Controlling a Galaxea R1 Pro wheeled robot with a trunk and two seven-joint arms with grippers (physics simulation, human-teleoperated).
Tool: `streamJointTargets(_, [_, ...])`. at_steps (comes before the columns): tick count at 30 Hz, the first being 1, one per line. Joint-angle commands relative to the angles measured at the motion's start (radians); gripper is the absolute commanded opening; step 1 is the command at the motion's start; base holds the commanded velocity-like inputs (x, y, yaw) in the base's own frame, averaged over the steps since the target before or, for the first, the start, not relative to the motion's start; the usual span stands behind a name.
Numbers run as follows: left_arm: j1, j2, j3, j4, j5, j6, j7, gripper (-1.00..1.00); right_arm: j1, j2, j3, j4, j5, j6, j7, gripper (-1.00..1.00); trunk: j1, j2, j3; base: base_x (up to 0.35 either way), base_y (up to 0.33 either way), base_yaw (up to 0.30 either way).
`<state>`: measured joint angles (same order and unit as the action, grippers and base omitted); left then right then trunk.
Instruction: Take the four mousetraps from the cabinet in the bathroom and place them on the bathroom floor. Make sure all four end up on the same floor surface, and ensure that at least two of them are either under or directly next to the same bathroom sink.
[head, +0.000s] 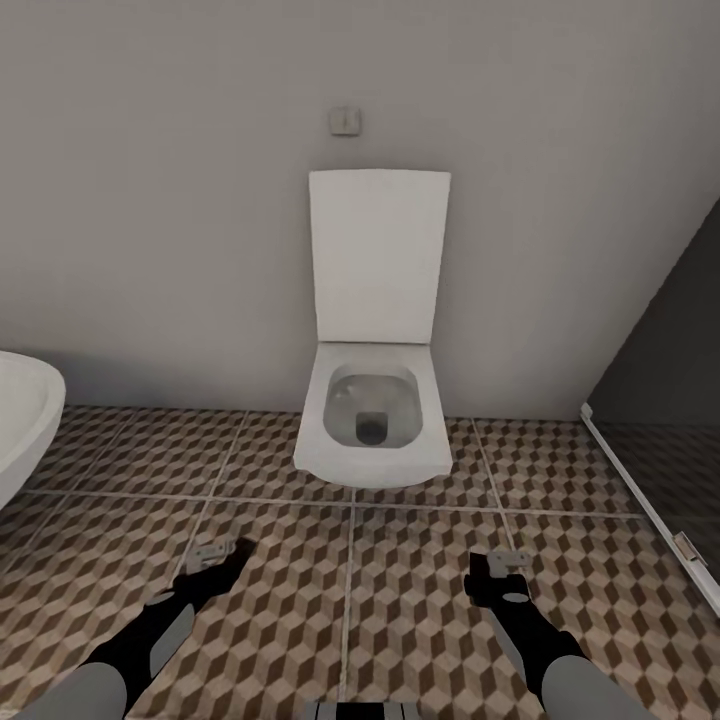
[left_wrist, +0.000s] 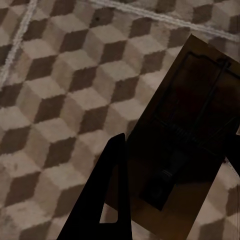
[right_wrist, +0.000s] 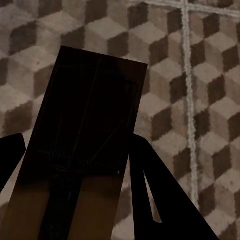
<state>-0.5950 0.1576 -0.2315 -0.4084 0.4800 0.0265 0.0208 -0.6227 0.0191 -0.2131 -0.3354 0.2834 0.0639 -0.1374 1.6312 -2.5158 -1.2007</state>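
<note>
Now both arms reach forward over bathroom floor. Left hand closed on mousetrap, flat slab between its fingers, looks dark in shadow. Right hand closed on second mousetrap, also dark, wire parts hard to make out. White toilet ahead of both hands, lid up. White basin edge off beyond left hand.

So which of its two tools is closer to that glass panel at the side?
The right tool, which holds a mousetrap, is nearer the glass panel at the room's right edge. The left tool is further away, across the bathroom floor.
</note>
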Motion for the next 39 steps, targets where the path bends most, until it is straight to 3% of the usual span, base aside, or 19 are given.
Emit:
streamJointTargets(1, [0.000, 0.001, -0.006, -0.003, 0.009, 0.003, 0.002, -1.00, 0.000, 0.001, -0.005, -0.002, 0.008, 0.006, -0.001, -1.00, 0.000, 0.000, -0.001, 0.000, 0.000, 0.000])
streamJointTargets(6, [0.000, 0.001, -0.006, -0.006, 0.009, 0.003, 0.002, -1.00, 0.000, 0.001, -0.005, -0.002, 0.008, 0.006, -0.001, -1.00, 0.000, 0.000, -0.001, 0.000, 0.000, 0.000])
streamJointTargets(17, [0.000, 0.000, -0.006, -0.007, 0.009, 0.003, 0.002, -1.00, 0.000, 0.002, -0.005, -0.002, 0.008, 0.005, -0.001, -1.00, 0.005, -0.003, -0.043, 0.000, 0.000, 0.000])
streamJointTargets(39, [0.000, 0.005, -0.007, -0.030, 0.009, -0.003, 0.011, -1.00, 0.000, -0.002, -0.019, -0.036, -0.004, 0.007, -0.006, -1.00, 0.005, -0.003, -0.043, 0.000, 0.000, 0.000])
